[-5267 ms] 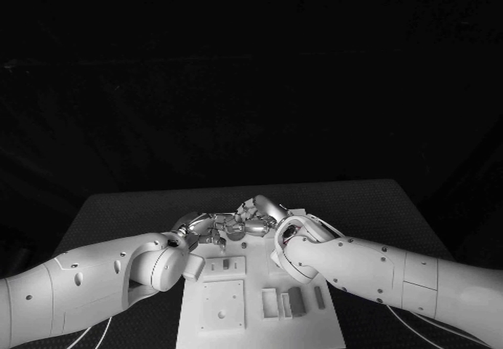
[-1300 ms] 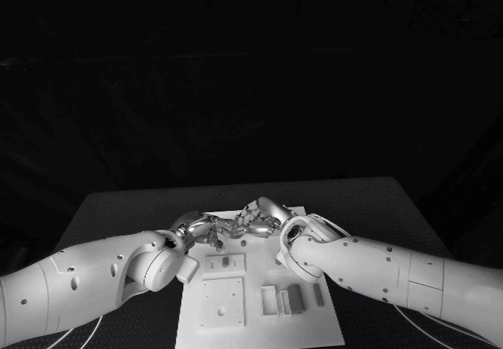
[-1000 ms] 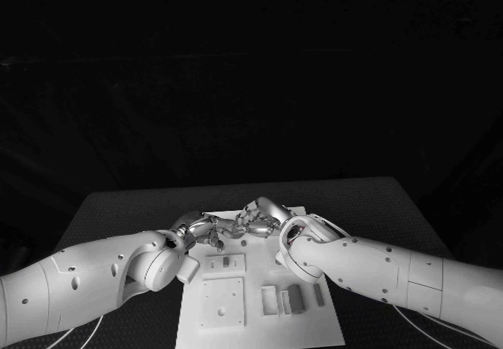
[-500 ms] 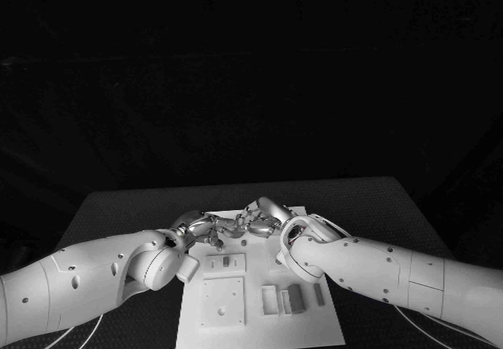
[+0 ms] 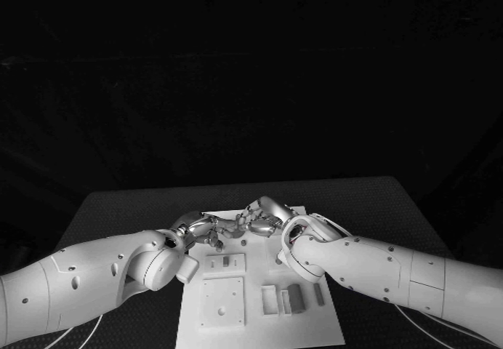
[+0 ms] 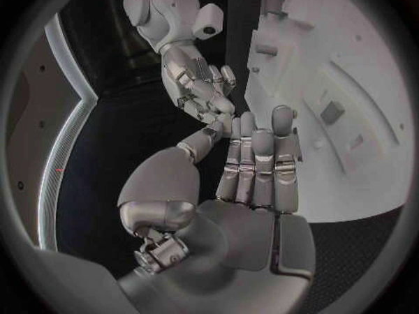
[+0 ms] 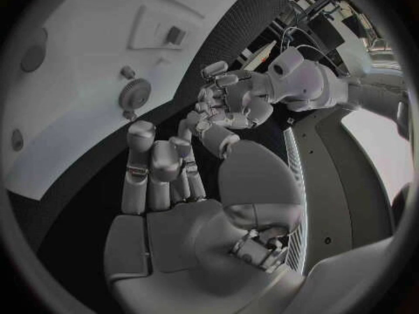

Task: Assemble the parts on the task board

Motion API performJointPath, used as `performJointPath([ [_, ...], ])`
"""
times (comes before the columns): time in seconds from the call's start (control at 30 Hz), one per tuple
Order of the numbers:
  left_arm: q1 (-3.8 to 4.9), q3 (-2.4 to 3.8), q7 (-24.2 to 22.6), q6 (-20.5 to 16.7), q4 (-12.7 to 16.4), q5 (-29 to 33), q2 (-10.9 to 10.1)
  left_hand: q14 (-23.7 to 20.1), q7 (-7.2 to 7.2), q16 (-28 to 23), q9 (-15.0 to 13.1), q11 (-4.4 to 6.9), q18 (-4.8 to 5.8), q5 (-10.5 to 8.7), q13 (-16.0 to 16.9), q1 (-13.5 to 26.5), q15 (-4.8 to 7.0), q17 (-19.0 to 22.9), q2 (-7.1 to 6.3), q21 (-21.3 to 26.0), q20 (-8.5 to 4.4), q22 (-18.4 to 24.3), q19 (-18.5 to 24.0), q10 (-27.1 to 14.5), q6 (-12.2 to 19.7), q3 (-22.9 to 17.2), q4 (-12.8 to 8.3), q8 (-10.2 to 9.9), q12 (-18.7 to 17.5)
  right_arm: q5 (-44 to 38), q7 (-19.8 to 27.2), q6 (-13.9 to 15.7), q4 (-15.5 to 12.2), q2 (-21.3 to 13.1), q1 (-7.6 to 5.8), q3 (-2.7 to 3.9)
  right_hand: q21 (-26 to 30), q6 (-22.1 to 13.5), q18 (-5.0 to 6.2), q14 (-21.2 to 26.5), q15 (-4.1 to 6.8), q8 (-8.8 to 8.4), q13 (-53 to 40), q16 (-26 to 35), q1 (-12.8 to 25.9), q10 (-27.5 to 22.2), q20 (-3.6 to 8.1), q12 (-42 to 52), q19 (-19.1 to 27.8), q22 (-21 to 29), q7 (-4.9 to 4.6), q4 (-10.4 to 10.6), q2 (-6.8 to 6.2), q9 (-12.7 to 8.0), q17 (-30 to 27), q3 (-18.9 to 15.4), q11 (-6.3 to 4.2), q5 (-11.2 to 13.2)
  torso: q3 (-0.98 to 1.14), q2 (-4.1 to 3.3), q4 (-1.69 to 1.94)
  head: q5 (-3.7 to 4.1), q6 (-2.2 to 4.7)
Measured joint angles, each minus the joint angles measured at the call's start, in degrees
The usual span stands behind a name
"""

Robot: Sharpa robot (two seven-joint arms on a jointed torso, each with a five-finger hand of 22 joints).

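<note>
The white task board [image 5: 249,309] lies lengthwise in front of me. Both hands meet over its far end. My left hand [image 5: 204,229] comes from the left with its fingers [image 6: 255,162] straight and together and its thumb reaching toward the other hand. My right hand [image 5: 262,217] faces it, fingers [image 7: 156,166] also extended. The thumb and fingertips of the two hands touch each other, and I see no part between them. A small gear-like part [image 7: 135,91] and a peg [image 7: 128,72] stand on the board near the hands. More parts [image 5: 289,299] sit in slots at the near right.
The board has a raised square plate [image 5: 223,302] at the near left and a small block [image 5: 224,265] behind it. Black table [image 5: 115,211] surrounds the board on all sides. My forearms cover the board's left and right edges.
Both hands have stayed together over the board's far end. Only the fingers have shifted slightly against each other.
</note>
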State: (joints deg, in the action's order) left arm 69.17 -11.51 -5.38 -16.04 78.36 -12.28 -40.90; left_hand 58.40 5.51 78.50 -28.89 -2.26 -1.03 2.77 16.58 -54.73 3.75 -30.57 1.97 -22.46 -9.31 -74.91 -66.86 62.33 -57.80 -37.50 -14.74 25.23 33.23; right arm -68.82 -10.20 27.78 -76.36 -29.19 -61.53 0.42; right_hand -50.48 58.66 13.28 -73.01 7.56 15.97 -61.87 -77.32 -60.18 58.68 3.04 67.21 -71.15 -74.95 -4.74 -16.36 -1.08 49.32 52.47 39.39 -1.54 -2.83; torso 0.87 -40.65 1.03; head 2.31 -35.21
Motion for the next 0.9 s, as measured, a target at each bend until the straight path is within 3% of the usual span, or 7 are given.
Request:
performJointPath([
  [0.23,0.00,0.01,2.3,-0.5,-0.4,-3.4,-0.6,0.0,-0.13,0.1,0.0,0.00,0.00,0.04,0.1,-0.1,-0.04,0.1,0.09,0.0,0.00,0.0,0.0,0.0,-0.1,0.0,0.0,-0.2,0.3,0.0,0.0,0.1,0.6,-1.5,0.00,-0.01,0.0,0.0,0.01,-0.1,-0.07,0.00,0.0,0.0,0.2,0.0,0.00,0.0,0.0,0.0,0.01,0.0,-0.22,0.1,0.0,0.0,0.00,0.0,-0.02,0.00,0.01,-0.12,0.00],
  [0.43,0.01,0.00,7.6,-1.1,-1.1,-10.4,-1.6,0.4,-0.25,0.7,0.0,0.66,0.00,0.04,1.0,-0.2,0.34,0.2,0.16,-0.4,-0.51,0.0,-0.5,0.7,-0.2,0.0,0.0,-0.3,2.5,0.0,0.0,0.2,0.7,-3.3,0.00,0.09,0.0,0.0,0.02,-0.1,-0.08,0.00,0.0,0.0,0.2,0.0,0.00,0.0,0.0,0.0,0.02,-0.2,-0.22,0.2,0.0,0.2,0.00,0.0,-0.02,0.00,0.01,-0.30,-0.20],
  [0.7,0.01,-0.08,13.7,-1.4,-1.0,-20.4,-2.3,1.2,-0.55,2.2,0.0,1.26,0.00,0.04,2.6,-0.4,0.76,0.0,-0.07,-2.0,-0.92,0.0,-1.6,1.3,-1.2,0.9,0.6,-0.2,6.0,0.0,0.0,0.4,0.4,-5.0,-0.03,1.37,0.0,0.0,0.02,-0.1,-0.09,0.00,0.0,0.0,0.4,0.0,0.00,0.0,0.0,0.0,0.05,-0.2,-0.44,0.3,0.0,0.2,0.00,0.0,-0.02,0.01,0.00,-0.58,-0.62],
  [0.9,-0.02,-0.31,18.7,-1.4,0.2,-31.4,-2.4,1.8,-1.05,2.9,0.0,1.79,0.00,0.03,3.3,-0.3,1.16,0.0,-0.66,-3.0,-0.84,0.0,-2.3,1.8,-1.7,0.9,0.6,-0.2,7.9,0.0,0.0,0.4,0.0,-6.0,-0.09,2.39,0.0,0.0,0.02,-0.1,-0.09,0.00,0.0,0.0,0.2,0.0,0.00,0.0,0.0,0.0,0.05,-0.2,-0.66,0.4,0.0,0.2,0.01,0.0,-0.03,0.01,0.01,-0.72,-0.89],
])
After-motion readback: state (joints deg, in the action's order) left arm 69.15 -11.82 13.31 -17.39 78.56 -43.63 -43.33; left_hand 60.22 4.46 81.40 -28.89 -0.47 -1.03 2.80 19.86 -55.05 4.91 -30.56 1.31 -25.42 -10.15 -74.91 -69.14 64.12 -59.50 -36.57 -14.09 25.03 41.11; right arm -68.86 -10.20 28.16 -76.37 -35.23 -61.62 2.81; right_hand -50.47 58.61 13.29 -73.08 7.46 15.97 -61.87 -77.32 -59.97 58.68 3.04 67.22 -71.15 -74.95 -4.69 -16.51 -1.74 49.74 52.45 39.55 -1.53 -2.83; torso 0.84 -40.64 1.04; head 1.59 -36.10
